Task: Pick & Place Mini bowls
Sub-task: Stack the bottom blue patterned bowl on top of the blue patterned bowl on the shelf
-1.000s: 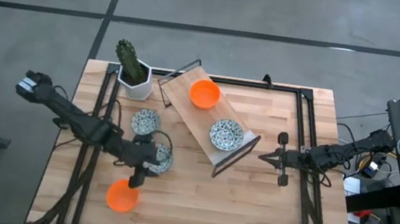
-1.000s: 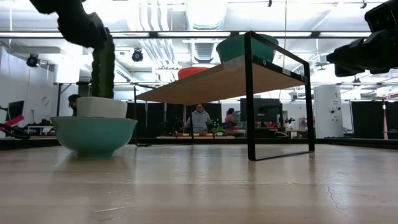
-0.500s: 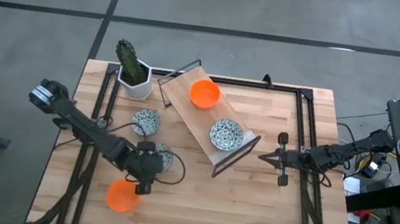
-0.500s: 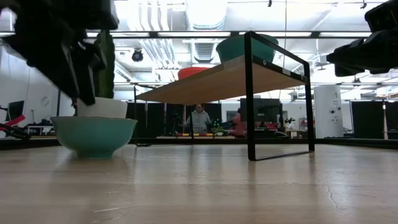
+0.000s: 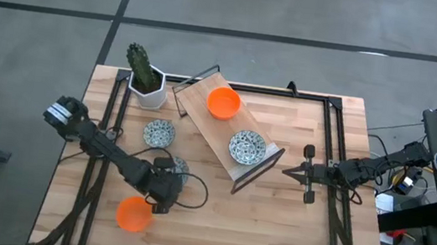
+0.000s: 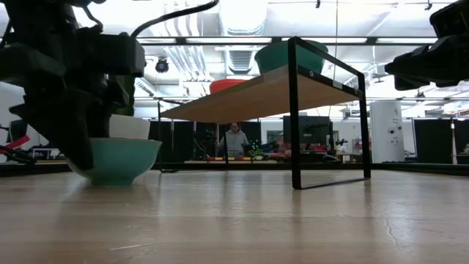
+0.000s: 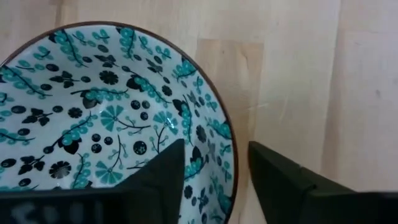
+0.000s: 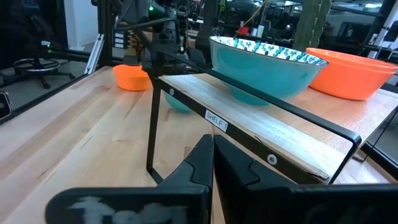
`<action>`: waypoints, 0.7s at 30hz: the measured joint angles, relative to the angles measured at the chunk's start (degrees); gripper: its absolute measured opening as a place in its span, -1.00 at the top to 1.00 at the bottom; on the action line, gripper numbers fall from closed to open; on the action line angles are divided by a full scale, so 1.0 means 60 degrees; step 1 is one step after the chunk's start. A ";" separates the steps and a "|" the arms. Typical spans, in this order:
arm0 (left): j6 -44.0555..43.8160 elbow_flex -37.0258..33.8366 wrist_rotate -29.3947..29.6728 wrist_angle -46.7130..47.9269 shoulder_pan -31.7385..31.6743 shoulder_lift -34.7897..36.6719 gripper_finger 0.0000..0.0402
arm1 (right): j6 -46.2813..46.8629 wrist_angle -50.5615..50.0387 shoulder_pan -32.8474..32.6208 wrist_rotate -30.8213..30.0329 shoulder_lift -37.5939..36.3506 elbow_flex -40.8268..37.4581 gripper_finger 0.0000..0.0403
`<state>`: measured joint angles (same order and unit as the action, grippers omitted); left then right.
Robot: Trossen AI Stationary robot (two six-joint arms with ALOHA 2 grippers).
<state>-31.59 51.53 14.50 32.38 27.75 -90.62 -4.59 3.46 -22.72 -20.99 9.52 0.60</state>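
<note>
L hand (image 7: 214, 168) dropped, now straddling floral bowl (image 7: 93, 118) rim.

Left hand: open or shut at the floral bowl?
Open. In the left wrist view the left hand has its fingers apart, straddling the floral bowl's rim, one inside, one outside.

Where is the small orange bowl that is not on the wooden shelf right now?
In the high view, the plain orange mini bowl sits on the table's front-left part, just beside the left gripper, which hangs over a floral-patterned mini bowl.
</note>
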 joint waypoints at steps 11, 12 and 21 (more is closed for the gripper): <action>-0.0011 0.0678 0.0053 0.0908 0.0001 0.0077 0.94 | -0.0059 0.0002 0.0000 0.0000 0.0007 0.0000 0.96; -0.0034 0.0877 0.0006 0.1258 0.0004 0.0100 0.95 | -0.0048 0.0002 0.0000 0.0000 0.0004 0.0000 0.96; 0.0552 0.3412 0.0267 0.3955 0.0029 0.0144 0.98 | 0.0003 0.0000 0.0000 0.0000 0.0004 0.0000 0.96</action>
<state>-28.28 72.00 16.10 56.11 27.92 -89.76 -4.57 3.46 -22.72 -20.99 9.54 0.60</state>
